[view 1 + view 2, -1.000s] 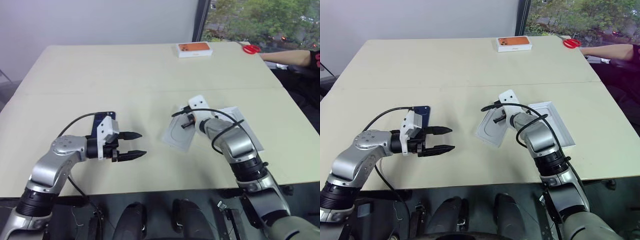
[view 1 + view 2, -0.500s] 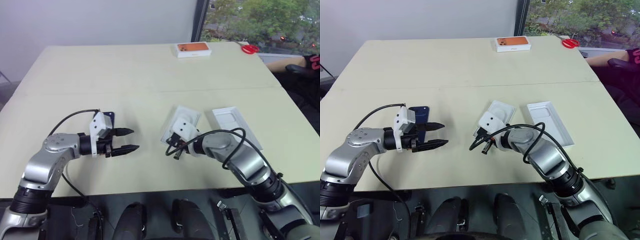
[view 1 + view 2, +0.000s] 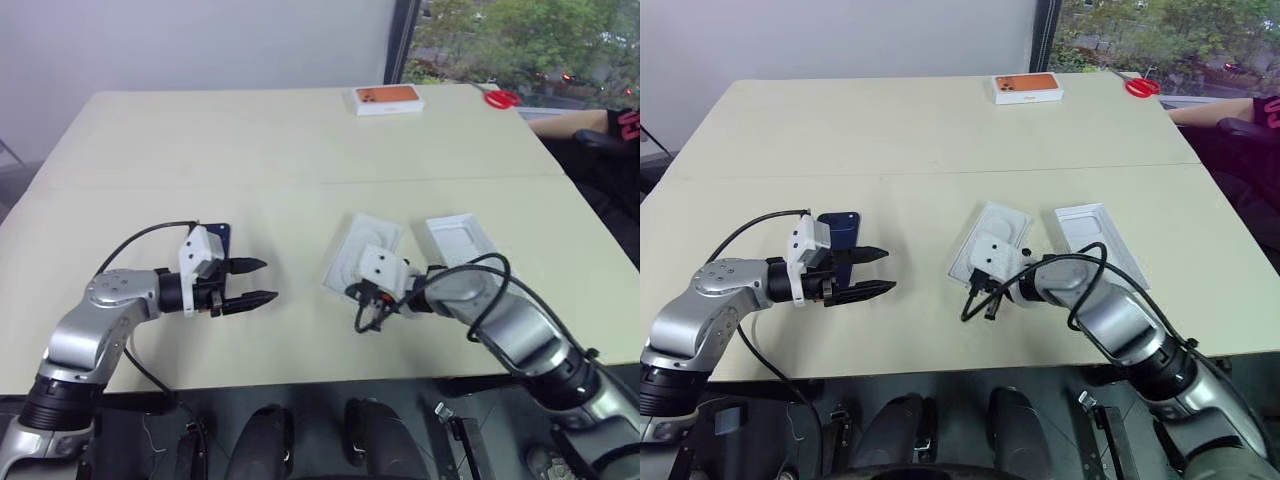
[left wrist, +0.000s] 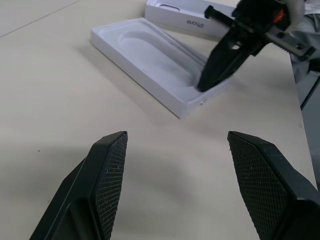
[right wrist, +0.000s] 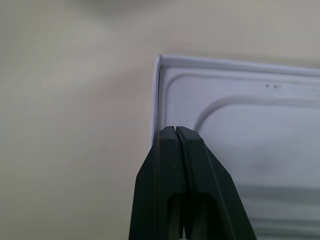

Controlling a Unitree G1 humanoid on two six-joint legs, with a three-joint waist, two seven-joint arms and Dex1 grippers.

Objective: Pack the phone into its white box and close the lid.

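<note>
Shut and empty, the right jaws sit at a corner of the white moulded cardboard box [image 3: 358, 250]. The slim navy-blue glossy phone [image 3: 840, 222] lies just behind the part-open, empty left jaws, which should probably back up and straddle its long edges.

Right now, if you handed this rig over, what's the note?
Left gripper: open, empty, above the table near the phone.
Right gripper: shut, empty, tips at a corner of the white box.
The lid lies inside-up to the box's right, apart from it.
Done: box is open. Left: phone into box, lid on.
</note>
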